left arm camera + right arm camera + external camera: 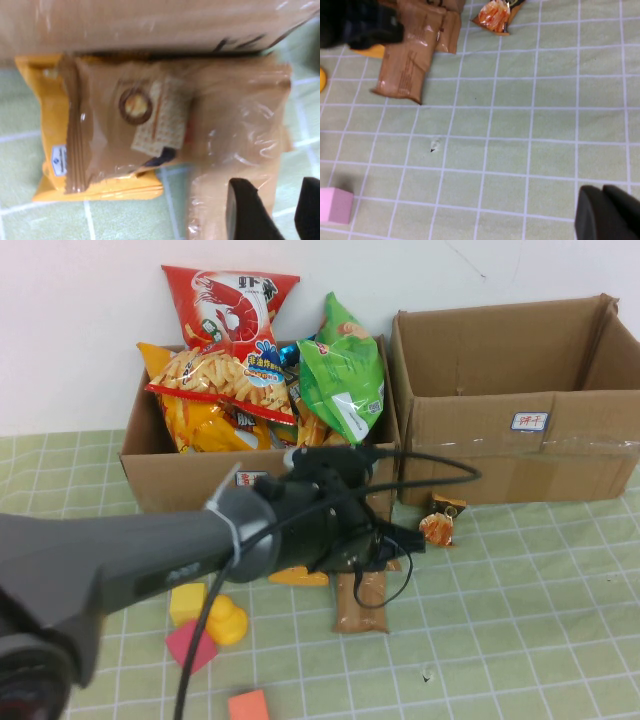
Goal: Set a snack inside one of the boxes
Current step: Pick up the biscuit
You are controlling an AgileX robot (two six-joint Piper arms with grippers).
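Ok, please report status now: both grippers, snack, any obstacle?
Left gripper over brown snack packet, jaws apart. Right gripper shut, empty, above bare mat. Packet lies against full box.

setting reads as a robot test bench, a lab rather than a home or shop. a pale green checked tablecloth with white grid lines [520, 600] covers the work surface, set against a bare white wall [80, 330]. two plain brown cardboard boxes [515, 410] with small white printed labels stand on it. loose coloured foam blocks, yellow, pink and orange [188, 602], lie scattered as props. a grey robot arm with black cables [150, 560] reaches across the scene.
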